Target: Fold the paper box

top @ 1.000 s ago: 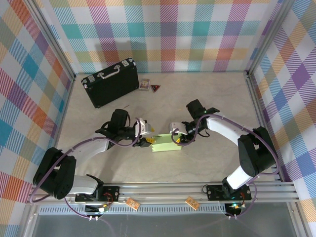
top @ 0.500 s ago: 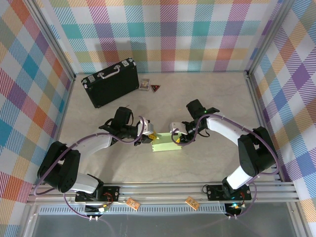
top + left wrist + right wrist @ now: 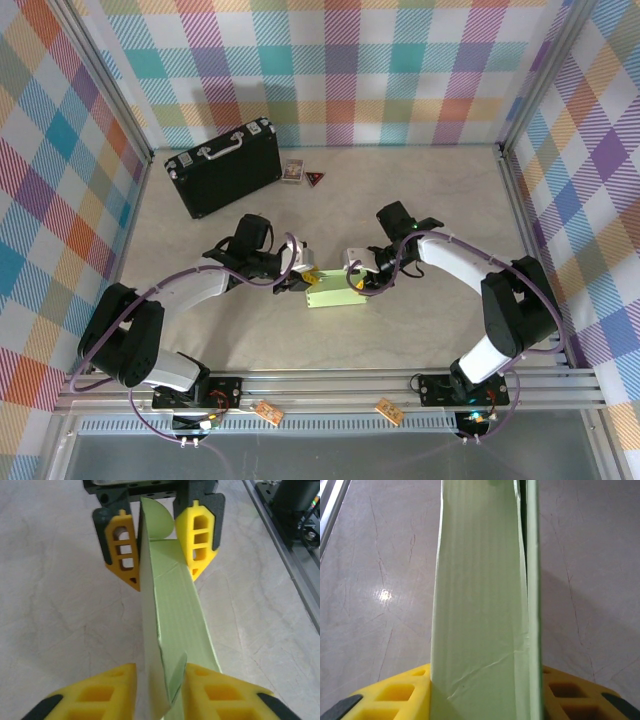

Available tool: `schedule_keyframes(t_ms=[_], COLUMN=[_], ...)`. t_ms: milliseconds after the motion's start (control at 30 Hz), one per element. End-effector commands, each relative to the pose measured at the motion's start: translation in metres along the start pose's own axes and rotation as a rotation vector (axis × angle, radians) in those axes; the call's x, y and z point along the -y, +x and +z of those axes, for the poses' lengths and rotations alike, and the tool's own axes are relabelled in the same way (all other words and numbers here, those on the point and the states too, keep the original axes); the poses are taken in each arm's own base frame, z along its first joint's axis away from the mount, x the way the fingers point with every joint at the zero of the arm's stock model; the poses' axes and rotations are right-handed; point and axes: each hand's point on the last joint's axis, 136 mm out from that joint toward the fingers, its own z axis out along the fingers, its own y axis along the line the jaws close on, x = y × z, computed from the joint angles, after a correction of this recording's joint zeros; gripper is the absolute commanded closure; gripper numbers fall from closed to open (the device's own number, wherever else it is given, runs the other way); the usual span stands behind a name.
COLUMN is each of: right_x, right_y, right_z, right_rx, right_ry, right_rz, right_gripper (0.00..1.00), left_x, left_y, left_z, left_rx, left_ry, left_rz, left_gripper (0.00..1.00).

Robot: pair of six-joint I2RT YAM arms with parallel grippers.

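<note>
Beige marbled table, pastel plaid walls on three sides.

Top view: the paper box lies mid-table, toward the near side, pale green and partly folded into a long, shallow shape. Left gripper is at its left end and right gripper at its far right corner, both arms bent inward. Black briefcase sits at the back left, well apart from the box. A small card and a dark triangular piece lie just beside the briefcase's right end.

Left wrist view: the paper box runs away from the camera, with one long wall standing up along its left edge. Left gripper straddles the near end, jaws partly apart, yellow fingers on either side of the card. The right-hand finger touches a small end flap, but I can't tell whether the jaws are actually pinching. Right gripper is at the far end, one finger pressed against each side of the box, with a rounded flap sticking up between them.

Right wrist view: the paper box stands between the yellow fingers. Right gripper is closed onto it at medium width, card flush against both pads. A crease shows near the grip.
</note>
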Motion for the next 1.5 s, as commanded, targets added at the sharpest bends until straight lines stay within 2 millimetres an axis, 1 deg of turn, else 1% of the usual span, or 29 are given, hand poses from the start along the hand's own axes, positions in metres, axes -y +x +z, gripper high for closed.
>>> schedule_keyframes(t_ms=[0,33,67,133,167,200,500,533,567,600,700,767,833,867,967,1067,1133,1233,1300,1367,1467], right_x=[-0.007,-0.006,-0.006,-0.006,-0.007,-0.007,-0.006,-0.006,-0.006,-0.006,-0.006,-0.005,-0.005,-0.005,-0.003,0.001,0.002,0.004,0.004,0.005,0.005], right_y=[-0.009,-0.01,-0.01,-0.009,-0.009,-0.009,-0.009,-0.009,-0.009,-0.009,-0.009,-0.008,-0.008,-0.008,-0.007,-0.009,-0.01,-0.011,-0.01,-0.007,-0.007], right_z=[0.002,0.002,0.002,0.002,0.002,0.003,0.003,0.003,0.002,0.002,0.003,0.003,0.003,0.003,0.002,0.0,-0.001,-0.001,-0.001,0.0,-0.001], right_rx=[0.039,0.041,0.041,0.04,0.04,0.038,0.035,0.036,0.036,0.036,0.035,0.033,0.03,0.029,0.022,0.028,0.036,0.038,0.03,0.02,0.018], right_ry=[-0.045,-0.044,-0.045,-0.044,-0.045,-0.046,-0.044,-0.043,-0.043,-0.043,-0.041,-0.041,-0.039,-0.038,-0.025,0.012,0.03,0.042,0.038,0.042,0.048], right_rz=[-0.008,-0.009,-0.009,-0.009,-0.009,-0.008,-0.008,-0.01,-0.01,-0.011,-0.013,-0.012,-0.013,-0.013,-0.02,-0.042,-0.057,-0.058,-0.053,-0.049,-0.05], right_gripper=[0.59,0.59,0.59,0.59,0.59,0.59,0.6,0.59,0.59,0.59,0.59,0.59,0.59,0.59,0.59,0.6,0.59,0.59,0.58,0.58,0.58], left_x=[0.005,0.005,0.005,0.005,0.005,0.004,0.006,0.004,0.002,0.001,-0.002,-0.004,-0.007,-0.008,-0.015,-0.03,-0.041,-0.058,-0.069,-0.079,-0.081], left_y=[-0.012,-0.013,-0.013,-0.012,-0.012,-0.012,-0.013,-0.013,-0.013,-0.014,-0.024,-0.031,-0.038,-0.04,-0.044,-0.047,-0.049,-0.047,-0.042,-0.033,-0.027], left_z=[0.002,0.003,0.003,0.004,0.004,0.004,0.004,0.004,0.004,0.003,-0.002,-0.007,-0.013,-0.015,-0.026,-0.045,-0.063,-0.091,-0.11,-0.129,-0.14], left_rx=[0.035,0.036,0.034,0.023,0.017,0.014,0.011,0.006,0.005,0.007,0.033,0.058,0.072,0.077,0.071,0.101,0.143,0.184,0.2,0.213,0.238], left_ry=[0.038,0.04,0.044,0.049,0.049,0.049,0.051,0.042,0.029,0.021,-0.012,-0.047,-0.082,-0.102,-0.186,-0.354,-0.486,-0.677,-0.796,-0.914,-0.941], left_rz=[0.039,0.04,0.04,0.038,0.034,0.032,0.034,0.03,0.022,0.018,0.009,-0.005,-0.031,-0.043,-0.097,-0.177,-0.253,-0.396,-0.529,-0.671,-0.829], left_gripper=[0.69,0.7,0.73,0.91,0.97,1.0,1.0,0.96,0.88,0.83,0.54,0.43,0.27,0.22,0.17,0.13,0.1,0.0,0.01,0.01,0.01])
